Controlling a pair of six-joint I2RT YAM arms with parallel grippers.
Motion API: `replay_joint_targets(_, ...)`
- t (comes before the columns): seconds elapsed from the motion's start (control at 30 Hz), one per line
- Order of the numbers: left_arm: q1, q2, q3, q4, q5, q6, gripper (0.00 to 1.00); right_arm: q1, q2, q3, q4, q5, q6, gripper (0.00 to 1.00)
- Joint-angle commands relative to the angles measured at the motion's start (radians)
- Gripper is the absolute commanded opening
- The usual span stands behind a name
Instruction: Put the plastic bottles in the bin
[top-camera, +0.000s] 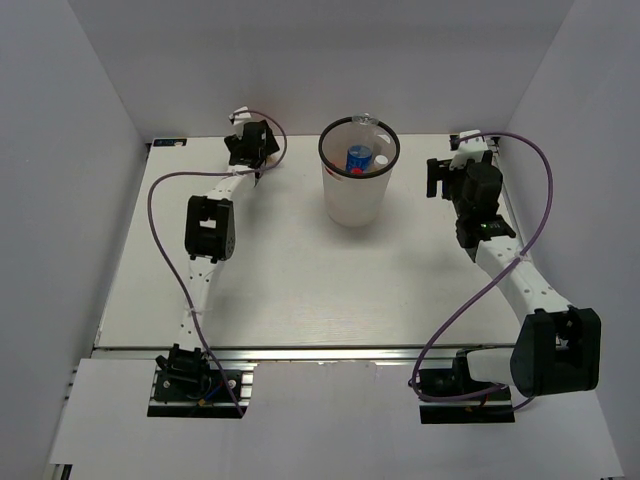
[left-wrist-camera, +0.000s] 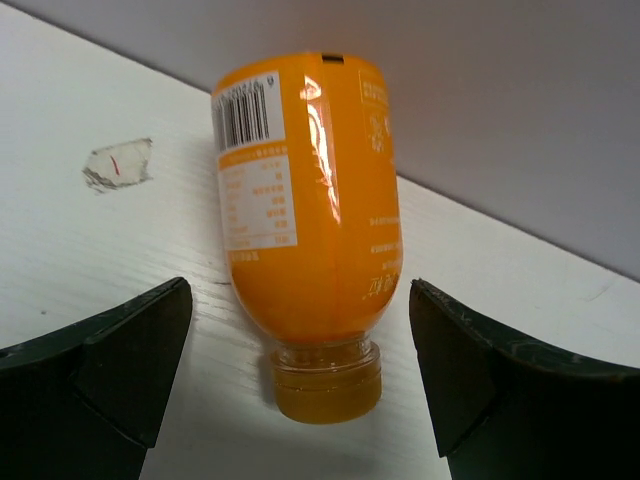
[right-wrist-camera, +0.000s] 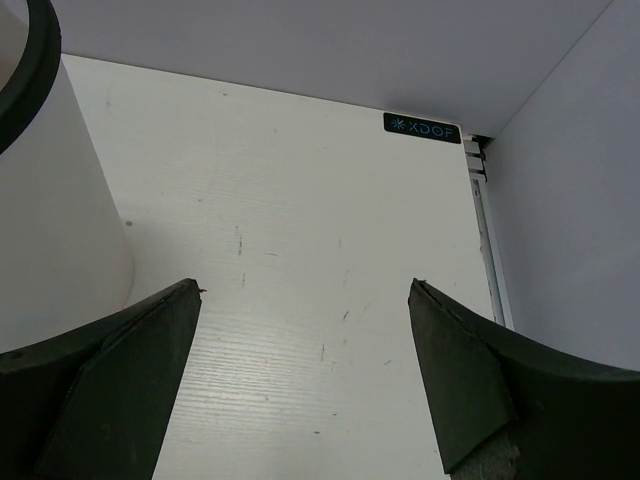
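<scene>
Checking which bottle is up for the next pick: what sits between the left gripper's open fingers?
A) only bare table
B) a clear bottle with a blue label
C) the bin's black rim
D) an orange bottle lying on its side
D: the left wrist view shows the orange bottle lying on the table, cap toward the camera, between the open fingers of the left gripper, with a gap on each side.
</scene>
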Motion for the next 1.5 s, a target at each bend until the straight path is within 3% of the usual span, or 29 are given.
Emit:
replay_joint_targets(0.0, -0.003, -0.011, 0.053, 0.071, 0.029, 0.006, 0.98, -0.004, 0.007, 0.046, 0.023, 0.025, -0.018, 0.89)
replay_joint_targets(0.37, 0.02, 0.074, 0.094, 0.141, 0.035, -0.034, 0.96, -0.005, 0.031, 0.057, 0.019, 0.042, -0.029, 0.89)
replay_joint_targets(0.5, 0.027, 0.068, 0.089, 0.184, 0.065, -0.036, 0.59, -0.006, 0.039, 0.062, 0.01, 0.044, -0.029, 0.89)
replay_joint_targets(0.6, 0.029, 0.019, 0.031, 0.224, 0.067, 0.01, 0.51, -0.007, 0.025, 0.057, 0.008, 0.038, -0.025, 0.89)
replay_joint_targets(0.73, 0.035, -0.078, -0.05, 0.255, 0.073, 0.041, 0.29, -0.007, 0.011, 0.051, 0.013, 0.021, -0.017, 0.89)
replay_joint_targets(0.9, 0.035, -0.231, -0.173, 0.267, 0.161, 0.079, 0.18, -0.007, -0.03, 0.04, 0.016, -0.015, -0.006, 0.89)
replay_joint_targets(1.1, 0.037, -0.561, -0.496, 0.378, 0.308, 0.118, 0.16, -0.005, -0.111, 0.011, 0.028, -0.068, 0.018, 0.89)
replay_joint_targets(1.2, 0.037, -0.707, -0.621, 0.419, 0.528, 0.173, 0.16, -0.006, -0.159, -0.01, 0.03, -0.088, 0.026, 0.89)
replay_joint_targets(1.23, 0.035, -0.762, -0.639, 0.422, 0.702, 0.187, 0.14, -0.007, -0.17, -0.016, 0.03, -0.088, 0.026, 0.89)
replay_joint_targets(1.33, 0.034, -0.817, -0.687, 0.447, 0.987, 0.256, 0.09, -0.007, -0.21, -0.038, 0.036, -0.09, 0.032, 0.89)
replay_joint_targets(1.37, 0.034, -0.836, -0.693, 0.483, 1.156, 0.251, 0.09, -0.007, -0.217, -0.046, 0.037, -0.099, 0.035, 0.89)
replay_joint_targets(1.47, 0.02, -0.787, -0.626, 0.498, 1.432, 0.217, 0.12, -0.007, -0.237, -0.052, 0.042, -0.125, 0.046, 0.89)
